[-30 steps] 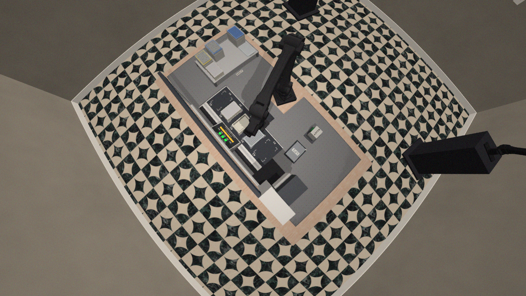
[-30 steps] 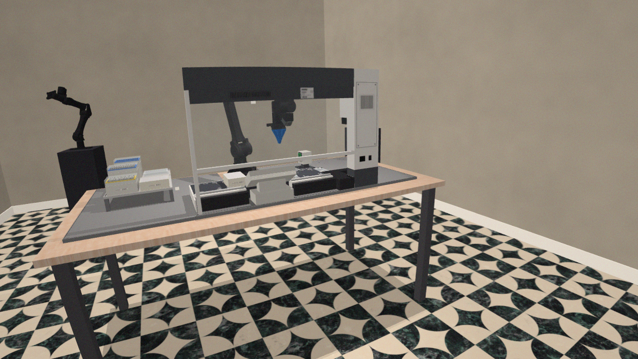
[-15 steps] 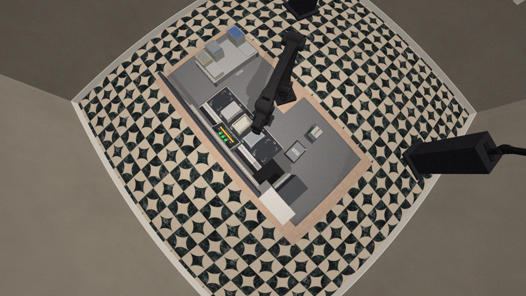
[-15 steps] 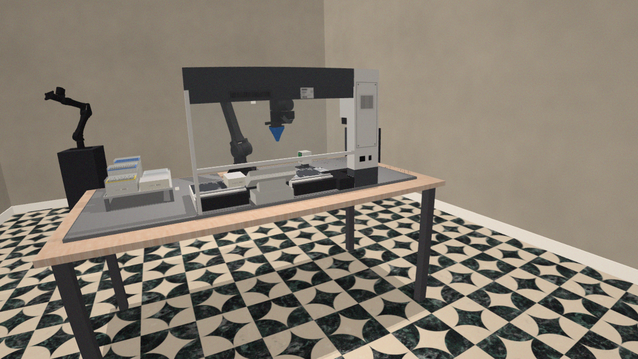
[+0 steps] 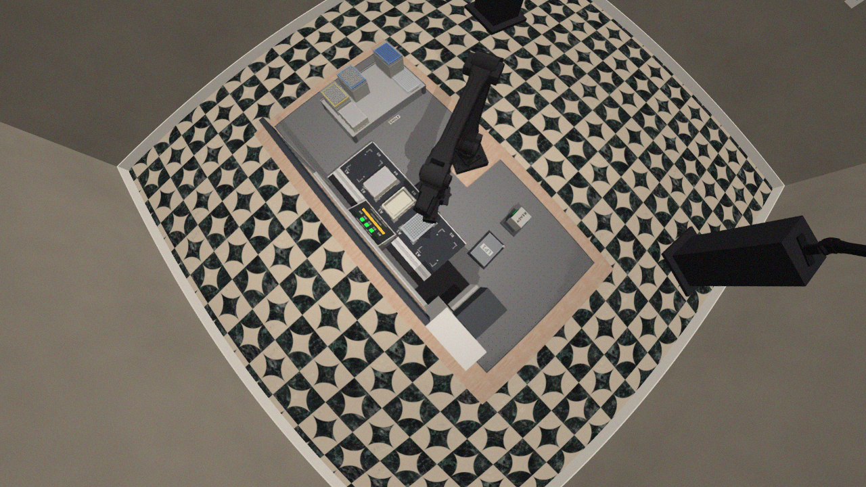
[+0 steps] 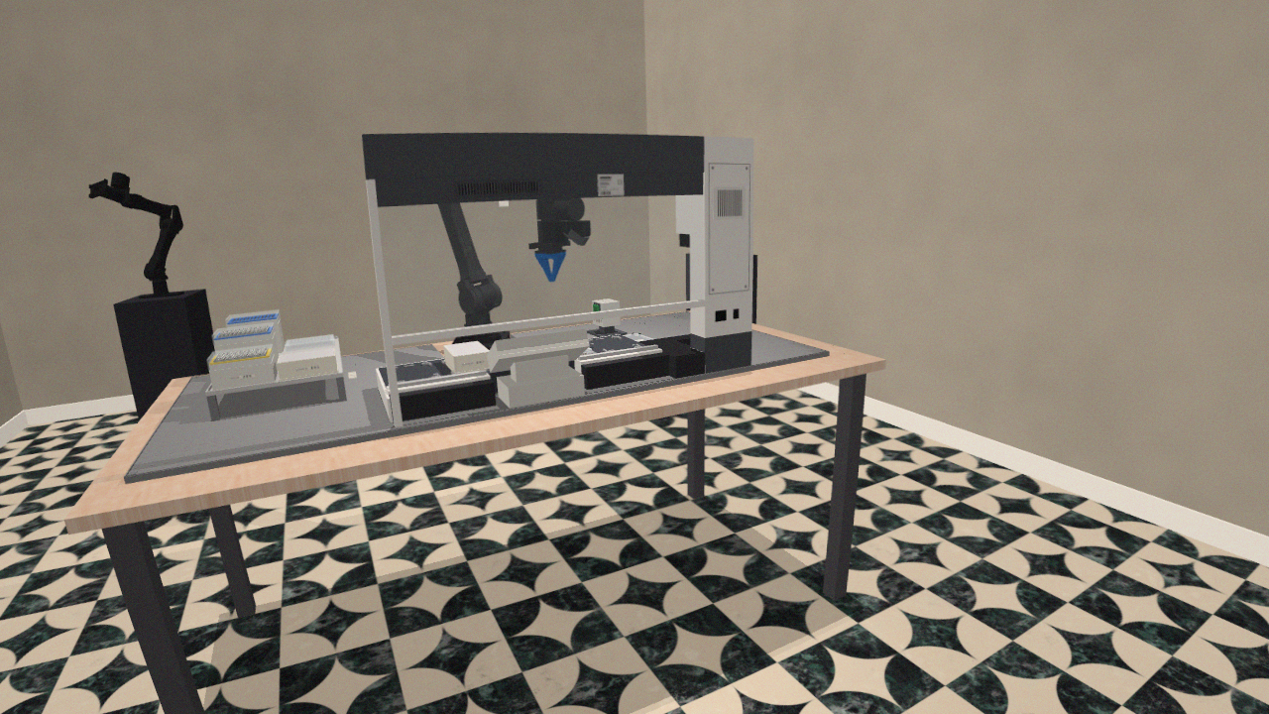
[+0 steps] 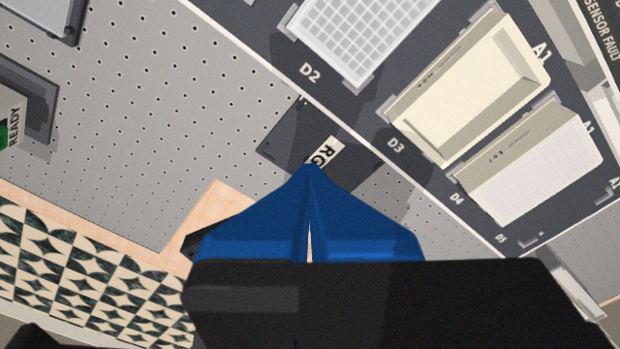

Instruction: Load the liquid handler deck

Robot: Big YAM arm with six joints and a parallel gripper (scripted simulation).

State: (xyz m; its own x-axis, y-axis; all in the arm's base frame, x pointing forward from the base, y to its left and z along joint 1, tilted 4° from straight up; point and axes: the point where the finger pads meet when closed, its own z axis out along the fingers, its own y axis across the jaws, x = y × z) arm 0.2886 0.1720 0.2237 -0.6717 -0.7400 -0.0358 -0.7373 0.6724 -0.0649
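My gripper [image 7: 309, 174] [image 6: 549, 269] [image 5: 427, 216] is shut on nothing, its blue fingers pressed together. It hangs high over the table, above the regrip nest RG [image 7: 291, 141], just in front of the deck. The sample plate [image 7: 360, 34] [image 5: 415, 228] lies uncovered in D2, its wells showing. The cream one-well reservoir [image 7: 465, 92] [image 5: 398, 204] lies open in D3. The deep-well block [image 7: 528, 165] [image 5: 380, 181] [image 6: 466, 355] lies in D4 with a plain white top. A lid [image 5: 487, 249] [image 7: 44, 12] lies flat in lid park LP1. The READY key [image 7: 6, 128] [image 5: 517, 219] [image 6: 604, 305] stands on its post.
The SHELF [image 5: 382, 90] holds tip racks with blue and yellow rims [image 5: 352, 77] [image 6: 241, 341] and white boxes [image 6: 308, 355]. The liquid handler's dark gantry [image 6: 532, 164] and white tower [image 6: 727, 239] rise over the deck. D1 [image 5: 442, 248] and D5 [image 5: 369, 158] show bare brackets.
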